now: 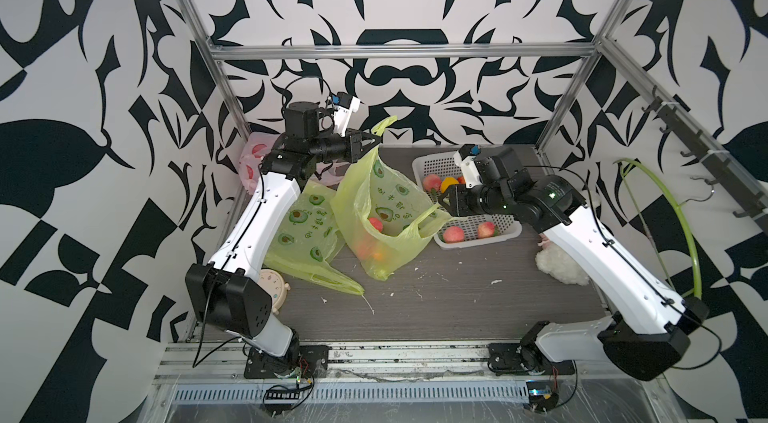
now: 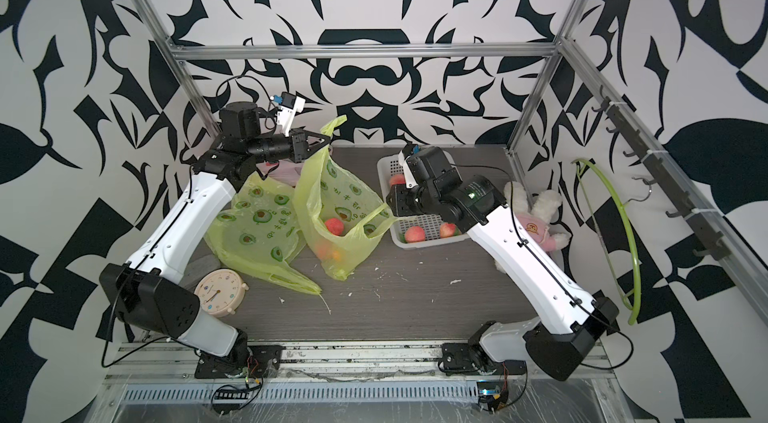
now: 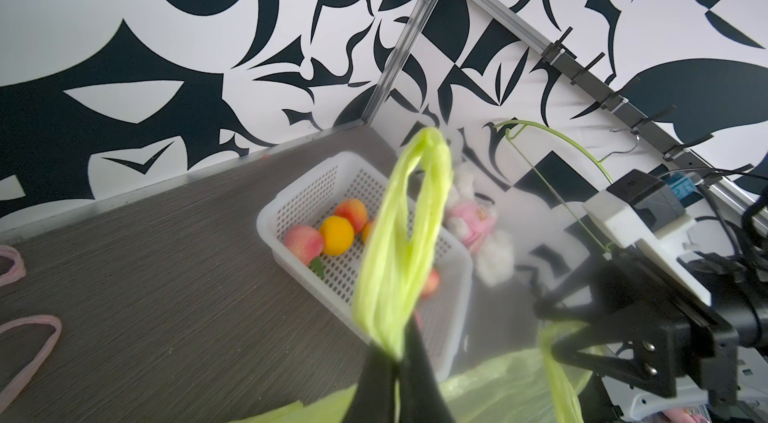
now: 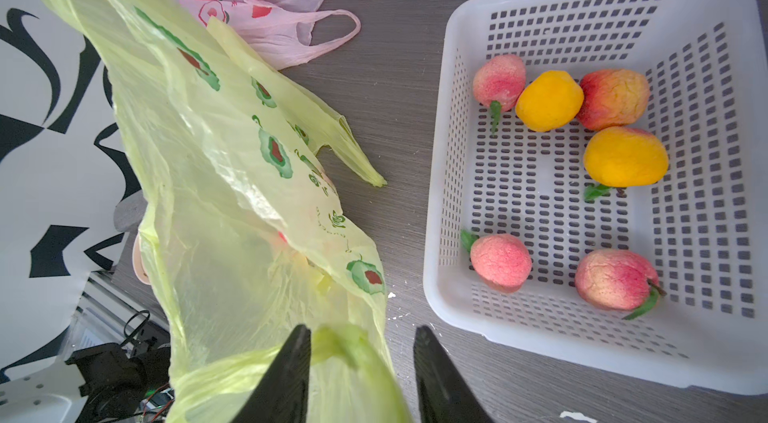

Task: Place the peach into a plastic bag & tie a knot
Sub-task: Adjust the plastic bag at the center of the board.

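A yellow-green plastic bag (image 1: 374, 200) (image 2: 332, 196) printed with avocados stands open mid-table, held up by one handle. A pink peach (image 1: 375, 224) (image 2: 333, 225) lies inside it with other fruit below. My left gripper (image 1: 376, 138) (image 3: 399, 358) is shut on the bag's far handle (image 3: 403, 234), whose loop sticks up past the jaws. My right gripper (image 1: 442, 203) (image 4: 361, 333) is open, with the bag's near handle (image 4: 345, 342) lying between its fingers, against one of them. Several more peaches (image 4: 500, 261) sit in the white basket (image 4: 432, 234).
A second yellow-green bag (image 1: 303, 230) lies flat left of the held one, and a pink bag (image 4: 270, 14) lies at the back left. A round clock (image 2: 218, 290) sits by the left arm's base. A plush toy (image 2: 536, 217) and a green hanger (image 2: 623, 234) are at the right.
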`<state>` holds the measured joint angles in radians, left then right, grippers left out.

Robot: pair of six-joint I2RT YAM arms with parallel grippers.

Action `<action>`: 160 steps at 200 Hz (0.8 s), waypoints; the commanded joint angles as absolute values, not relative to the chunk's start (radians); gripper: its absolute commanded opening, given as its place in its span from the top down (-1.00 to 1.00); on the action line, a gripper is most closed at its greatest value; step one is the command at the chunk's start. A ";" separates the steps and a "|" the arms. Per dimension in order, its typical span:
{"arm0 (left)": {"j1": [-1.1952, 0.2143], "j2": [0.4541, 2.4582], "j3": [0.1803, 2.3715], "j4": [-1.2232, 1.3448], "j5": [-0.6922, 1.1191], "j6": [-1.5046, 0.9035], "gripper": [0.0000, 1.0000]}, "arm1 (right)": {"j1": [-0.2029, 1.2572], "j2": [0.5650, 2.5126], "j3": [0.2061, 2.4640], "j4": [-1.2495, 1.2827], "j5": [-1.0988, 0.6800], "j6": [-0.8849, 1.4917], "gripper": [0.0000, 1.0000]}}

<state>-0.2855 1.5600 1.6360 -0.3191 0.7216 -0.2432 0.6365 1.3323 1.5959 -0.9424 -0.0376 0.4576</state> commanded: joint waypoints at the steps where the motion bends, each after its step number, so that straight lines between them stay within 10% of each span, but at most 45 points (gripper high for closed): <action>1: -0.284 1.561 1.647 -0.327 0.731 -0.235 1.00 | 0.640 1.315 1.626 -0.874 -0.021 0.453 0.42; 61: -0.284 1.557 1.655 -0.356 0.729 -0.225 1.00 | 0.638 1.307 1.680 -0.701 -0.128 0.423 1.00; 160: -0.285 1.444 1.515 -0.367 0.754 -0.242 1.00 | 0.583 1.633 2.112 -0.669 -0.427 0.379 1.00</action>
